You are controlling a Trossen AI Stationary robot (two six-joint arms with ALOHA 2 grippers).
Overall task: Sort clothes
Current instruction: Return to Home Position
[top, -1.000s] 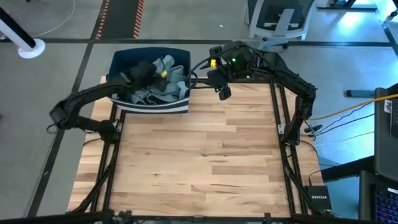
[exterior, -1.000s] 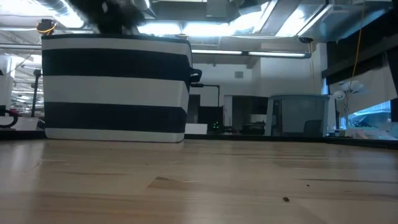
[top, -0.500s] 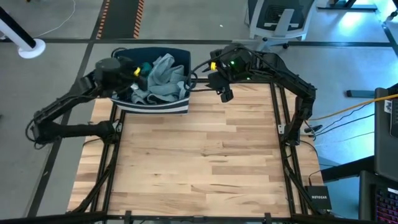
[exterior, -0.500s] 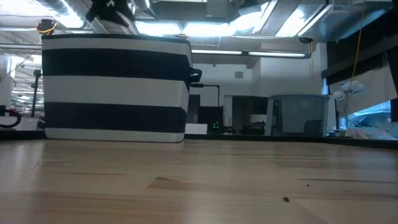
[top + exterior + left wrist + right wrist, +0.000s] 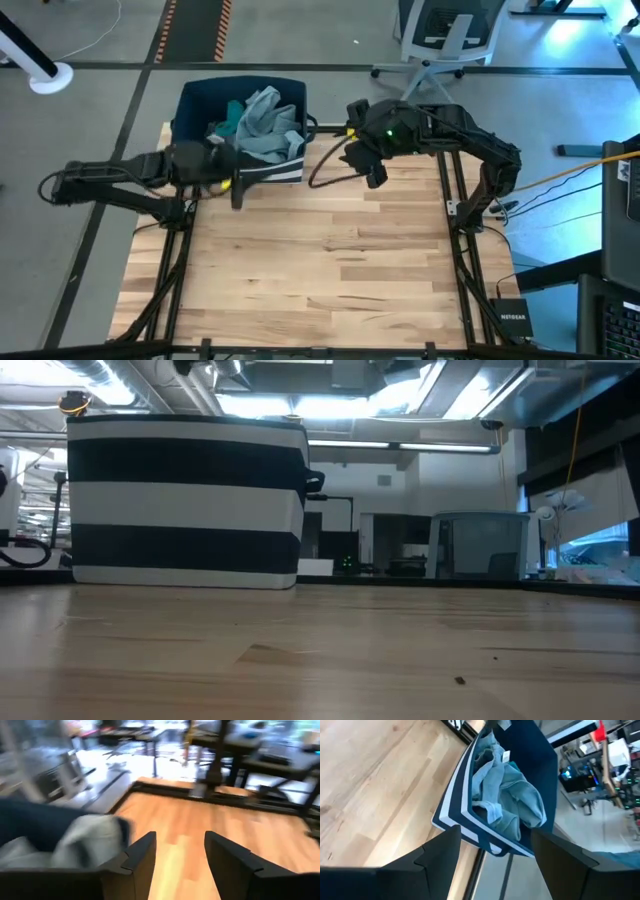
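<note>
High view: clothes (image 5: 262,122) heaped in bin (image 5: 200,100) at a corner of the desk (image 5: 320,260), left-arm side. Left jaws just beside bin's wall, right jaws near its other side, both apart from the heap.

Low view: striped bin only; no garment visible.

Left wrist: left jaws released, empty; grey cloth alongside.

Right wrist: right jaws released, empty; heap ahead. Judged soft, light, limp; pinch a raised fold.

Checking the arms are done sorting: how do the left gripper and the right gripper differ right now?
The left gripper hangs at the bin's front wall; the right gripper hangs off the bin's right side, apart from it. Both arms are folded at the elbow. Both grippers are open and empty over the table, with the clothes in the bin.
</note>
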